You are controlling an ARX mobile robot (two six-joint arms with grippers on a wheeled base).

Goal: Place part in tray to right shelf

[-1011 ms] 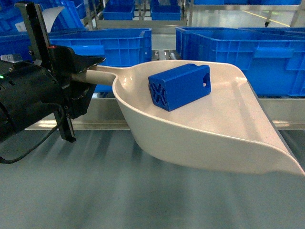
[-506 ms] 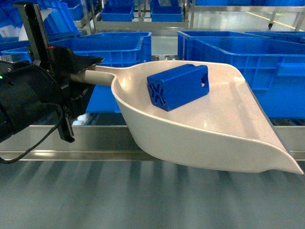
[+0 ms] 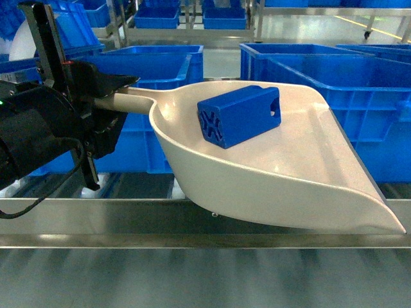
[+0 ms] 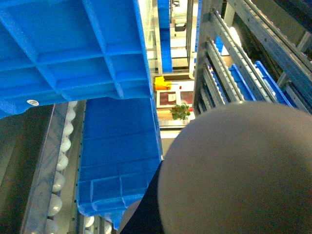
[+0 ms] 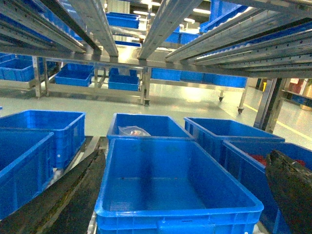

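My left gripper point(image 3: 117, 96) is shut on the long handle of the beige tray point(image 3: 302, 173) and holds it level in front of the right shelf, whose steel front rail point(image 3: 128, 221) runs under the scoop. The bright-blue part point(image 3: 241, 115) lies on its side in the back of the scoop, X-ribbed end toward me. The left wrist view is half filled by the tray's underside point(image 4: 239, 170), which hides the jaws. My right gripper point(image 5: 180, 195) is open and empty, its dark fingers point(image 5: 63, 200) either side of a blue crate point(image 5: 175, 190); it is out of the head view.
Large blue open crates point(image 3: 321, 77) stand on the shelf lanes behind the tray, one point(image 3: 154, 70) at left. White rollers point(image 4: 61, 163) line a lane beside a crate point(image 4: 117, 156). Steel rails point(image 5: 161, 19) of upper levels run overhead.
In the head view the steel rail and the crates have slid downward while the tray stays at the same spot in frame. The part has not shifted in the scoop.
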